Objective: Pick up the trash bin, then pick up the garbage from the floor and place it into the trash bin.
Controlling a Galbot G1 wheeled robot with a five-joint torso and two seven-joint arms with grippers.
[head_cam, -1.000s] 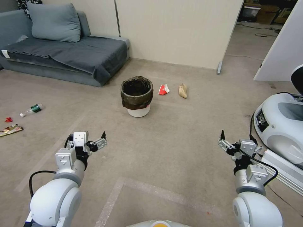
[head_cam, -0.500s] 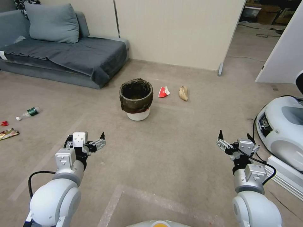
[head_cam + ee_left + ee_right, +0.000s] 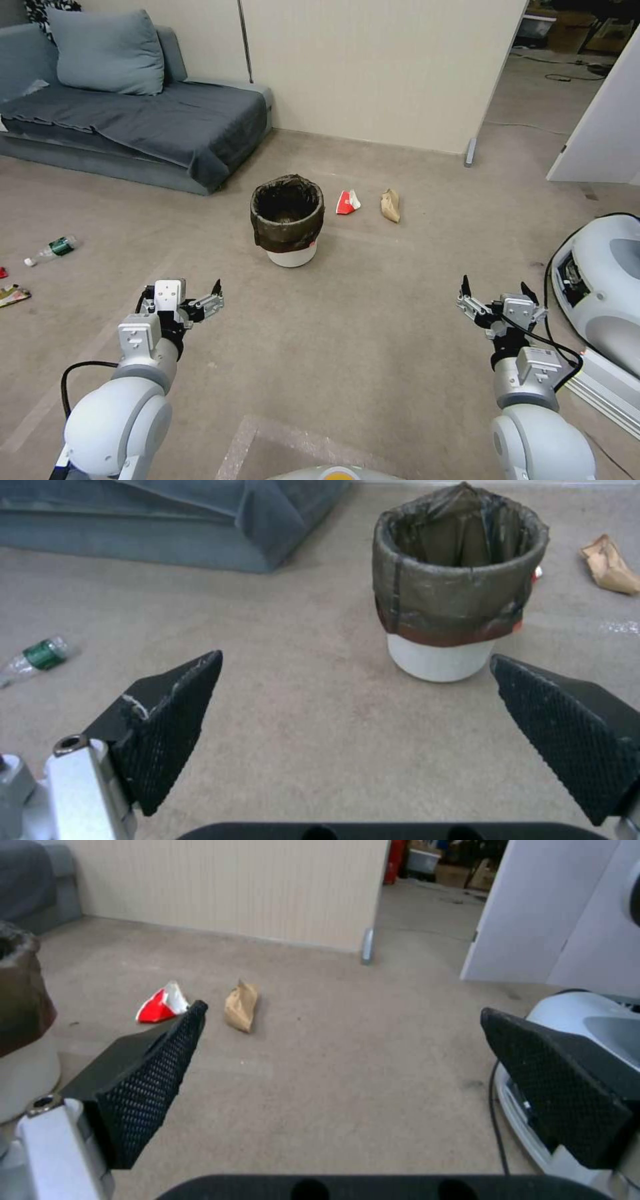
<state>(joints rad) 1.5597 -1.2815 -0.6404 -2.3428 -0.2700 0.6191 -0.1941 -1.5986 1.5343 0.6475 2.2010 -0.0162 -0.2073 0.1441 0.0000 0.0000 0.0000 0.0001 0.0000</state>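
Bare floor (image 3: pixel 347 333) lies between the trash bin (image 3: pixel 288 219) and both grippers — left gripper (image 3: pixel 193 300), right gripper (image 3: pixel 495 298) — jaws spread apart, holding nothing.

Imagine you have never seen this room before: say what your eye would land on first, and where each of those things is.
First comes the trash bin, upright on the carpet in the middle of the head view, its dark bag folded over the rim. Just to its right lie a crushed red-and-white cup and a brown paper bag, apart from each other. Nearer the camera, the left gripper and right gripper hang above the floor, jaws open, touching nothing.
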